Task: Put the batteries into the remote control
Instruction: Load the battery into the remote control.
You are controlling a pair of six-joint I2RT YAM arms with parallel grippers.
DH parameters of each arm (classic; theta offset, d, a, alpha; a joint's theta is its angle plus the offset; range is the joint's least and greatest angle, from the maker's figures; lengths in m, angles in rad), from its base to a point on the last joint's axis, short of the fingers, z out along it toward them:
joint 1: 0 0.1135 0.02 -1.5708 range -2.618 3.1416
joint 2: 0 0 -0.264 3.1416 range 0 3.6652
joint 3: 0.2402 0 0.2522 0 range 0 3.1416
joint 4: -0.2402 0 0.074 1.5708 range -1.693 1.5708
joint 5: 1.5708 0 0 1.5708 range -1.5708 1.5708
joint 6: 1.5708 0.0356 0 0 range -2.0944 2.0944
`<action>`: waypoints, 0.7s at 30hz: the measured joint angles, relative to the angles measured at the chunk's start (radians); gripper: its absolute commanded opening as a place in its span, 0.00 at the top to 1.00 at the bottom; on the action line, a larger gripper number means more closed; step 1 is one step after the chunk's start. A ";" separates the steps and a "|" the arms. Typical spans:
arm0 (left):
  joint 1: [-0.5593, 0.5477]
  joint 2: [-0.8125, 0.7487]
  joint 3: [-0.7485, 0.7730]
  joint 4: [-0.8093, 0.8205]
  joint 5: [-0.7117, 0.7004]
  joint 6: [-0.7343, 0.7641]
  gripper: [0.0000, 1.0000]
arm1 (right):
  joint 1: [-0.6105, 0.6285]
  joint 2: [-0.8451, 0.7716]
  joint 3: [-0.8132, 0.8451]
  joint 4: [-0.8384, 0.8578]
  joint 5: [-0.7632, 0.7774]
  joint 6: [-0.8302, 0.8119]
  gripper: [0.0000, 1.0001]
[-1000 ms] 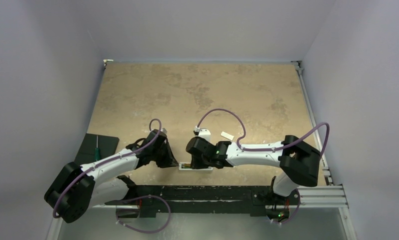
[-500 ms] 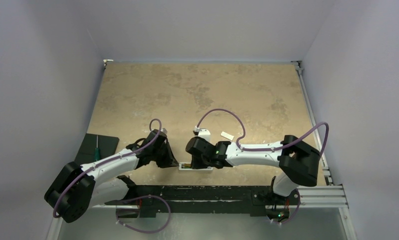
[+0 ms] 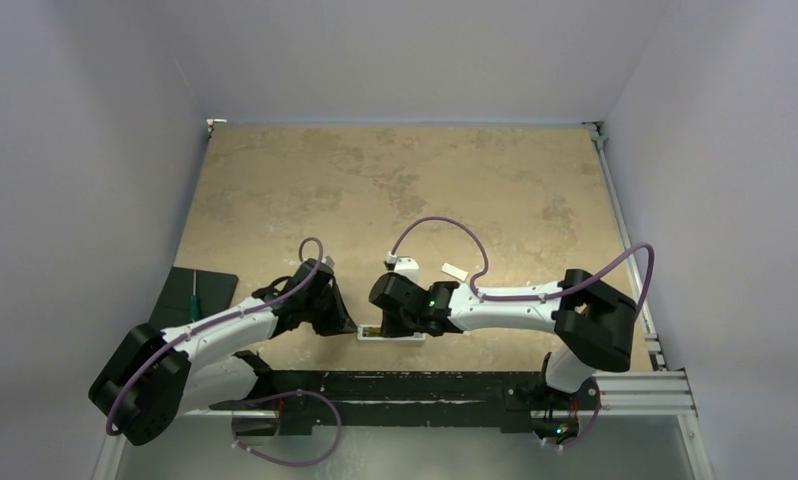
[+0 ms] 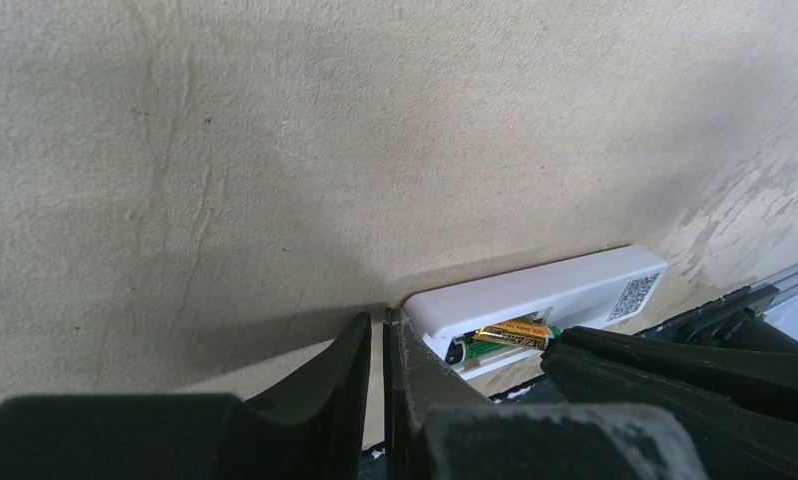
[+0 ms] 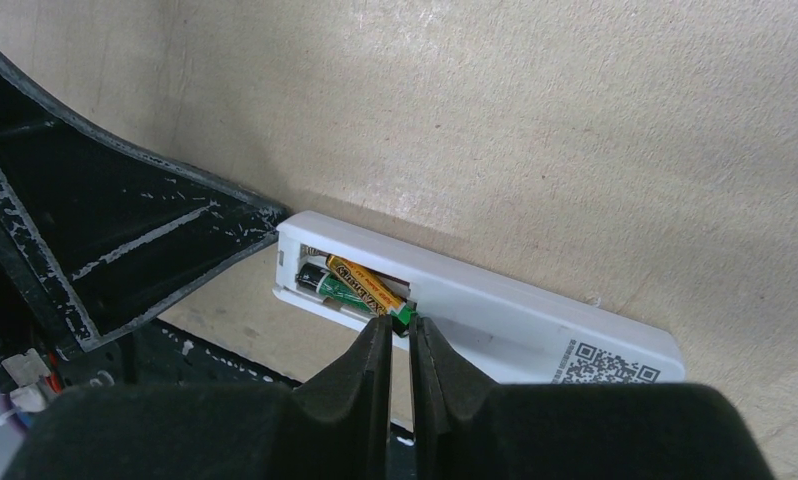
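The white remote control [image 3: 390,333] lies back-up at the table's near edge, its battery recess open. In the right wrist view the remote [image 5: 535,315] holds both batteries: the greenish-black one [image 5: 325,283] lies in the recess and the gold-yellow one [image 5: 365,285] lies slanted over it. My right gripper [image 5: 400,325] is slightly open, its tips touching the batteries' right ends. My left gripper [image 4: 385,330] is shut, with one finger against the remote's [image 4: 555,290] left end, next to the gold battery [image 4: 515,333]. From above, the left gripper [image 3: 347,325] and the right gripper [image 3: 395,325] flank the recess.
A small white flat piece [image 3: 455,271] lies on the table behind the right wrist. A green-handled screwdriver [image 3: 193,293] rests on a black mat [image 3: 213,283] at the left edge. The black frame rail [image 3: 415,385] runs just in front of the remote.
The right arm has edged slightly to the left. The left arm and the remote have not visibly moved.
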 measured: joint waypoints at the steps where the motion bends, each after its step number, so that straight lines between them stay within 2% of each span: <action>1: 0.000 0.000 0.000 0.000 0.000 0.000 0.90 | 0.000 0.000 0.000 0.000 0.000 -0.002 0.83; 21: -0.006 0.025 0.013 0.002 0.003 0.007 0.90 | 0.000 0.013 0.018 -0.017 0.008 -0.026 0.86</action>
